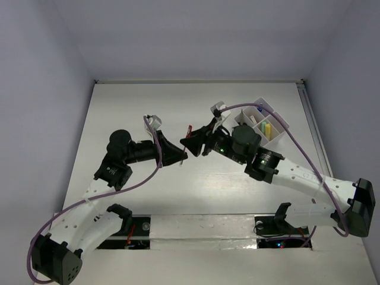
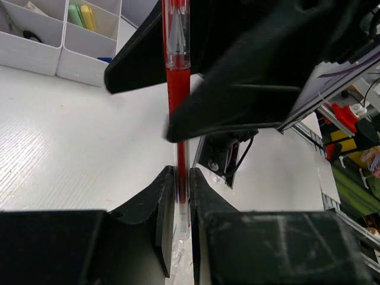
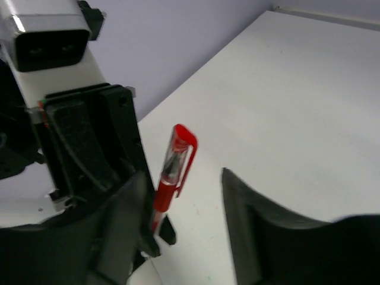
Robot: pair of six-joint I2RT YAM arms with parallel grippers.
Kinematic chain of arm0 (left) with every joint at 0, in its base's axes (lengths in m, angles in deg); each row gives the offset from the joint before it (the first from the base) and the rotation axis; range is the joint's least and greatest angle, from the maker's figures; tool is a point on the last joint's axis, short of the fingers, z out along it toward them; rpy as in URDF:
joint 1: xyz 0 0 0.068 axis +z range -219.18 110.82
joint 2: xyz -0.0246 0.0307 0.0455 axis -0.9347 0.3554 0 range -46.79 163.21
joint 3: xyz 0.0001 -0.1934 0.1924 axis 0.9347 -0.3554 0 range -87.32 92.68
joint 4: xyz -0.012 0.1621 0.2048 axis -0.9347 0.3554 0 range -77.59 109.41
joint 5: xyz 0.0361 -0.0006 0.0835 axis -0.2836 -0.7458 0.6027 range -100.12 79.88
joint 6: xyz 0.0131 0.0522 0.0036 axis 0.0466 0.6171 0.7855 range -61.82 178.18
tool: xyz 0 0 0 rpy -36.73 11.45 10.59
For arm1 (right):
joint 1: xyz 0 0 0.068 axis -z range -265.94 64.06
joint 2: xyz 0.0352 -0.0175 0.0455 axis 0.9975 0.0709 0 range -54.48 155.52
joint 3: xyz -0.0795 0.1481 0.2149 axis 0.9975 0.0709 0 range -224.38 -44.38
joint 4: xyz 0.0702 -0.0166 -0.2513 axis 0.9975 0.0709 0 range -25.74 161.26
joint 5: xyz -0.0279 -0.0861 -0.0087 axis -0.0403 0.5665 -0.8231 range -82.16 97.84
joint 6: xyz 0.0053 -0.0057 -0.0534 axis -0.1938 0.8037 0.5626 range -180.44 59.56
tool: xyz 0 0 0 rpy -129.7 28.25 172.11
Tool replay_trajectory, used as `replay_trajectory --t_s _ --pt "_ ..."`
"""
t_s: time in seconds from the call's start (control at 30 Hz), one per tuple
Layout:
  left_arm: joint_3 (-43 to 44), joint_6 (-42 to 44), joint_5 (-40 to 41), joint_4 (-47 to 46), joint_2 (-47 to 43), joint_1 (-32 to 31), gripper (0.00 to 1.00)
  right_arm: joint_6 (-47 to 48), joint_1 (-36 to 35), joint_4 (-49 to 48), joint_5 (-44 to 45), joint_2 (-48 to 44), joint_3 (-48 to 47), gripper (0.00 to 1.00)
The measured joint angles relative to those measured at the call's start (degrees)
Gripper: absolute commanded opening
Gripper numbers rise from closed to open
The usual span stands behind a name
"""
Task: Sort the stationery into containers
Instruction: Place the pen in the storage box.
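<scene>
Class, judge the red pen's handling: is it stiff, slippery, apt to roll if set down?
The red pen looks stiff: it stands straight though the left gripper pinches only one end. Its smooth plastic may slip. Its clip would probably limit rolling.

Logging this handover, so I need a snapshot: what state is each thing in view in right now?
red pen: cap on, held off the table.
left fingers: shut on the red pen's uncapped end.
right fingers: open, one on each side of the pen's capped end.
organizer tray: upright on the table, partly filled.
yellow stick, green stick: lying side by side in one tray compartment.
</scene>
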Motion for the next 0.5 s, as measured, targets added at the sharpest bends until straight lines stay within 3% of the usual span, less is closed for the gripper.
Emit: replay_trajectory --t_s 0.03,0.07,0.1,0.17,0.2,0.3,0.4,0.5 --pt "0.0 0.0 0.0 0.0 0.0 -0.2 0.0 -0.1 0.6 -0.3 -1.0 0.7 -0.1 0.43" --pt "0.0 0.0 0.0 0.0 -0.1 -0.2 0.0 -0.7 1.1 -0.7 -1.9 1.3 -0.1 0.26" --pt "-0.2 0.0 0.3 0.2 -0.1 -0.2 0.0 -0.9 1.5 -1.3 -2.8 1.8 -0.1 0.19" --pt "-0.3 0.4 0.7 0.5 -0.1 -0.2 0.08 -2.8 1.7 -2.4 -4.1 2.2 -0.2 0.01" --pt "-0.3 0.7 0.7 0.5 -0.1 -0.3 0.25 -3.4 1.5 -2.7 -4.7 2.2 -0.2 0.0" --pt "-0.3 0.7 0.7 0.3 -0.7 -0.5 0.63 -3.8 2.3 -2.8 -4.9 2.2 -0.3 0.0" --pt "-0.3 1.1 1.2 1.0 -1.6 -0.5 0.84 -3.6 5.5 -2.4 -3.5 2.1 -0.3 0.0" --pt "-0.3 2.4 3.4 3.1 -2.5 -0.5 0.87 -2.8 9.6 -0.4 0.7 1.1 -0.3 0.0"
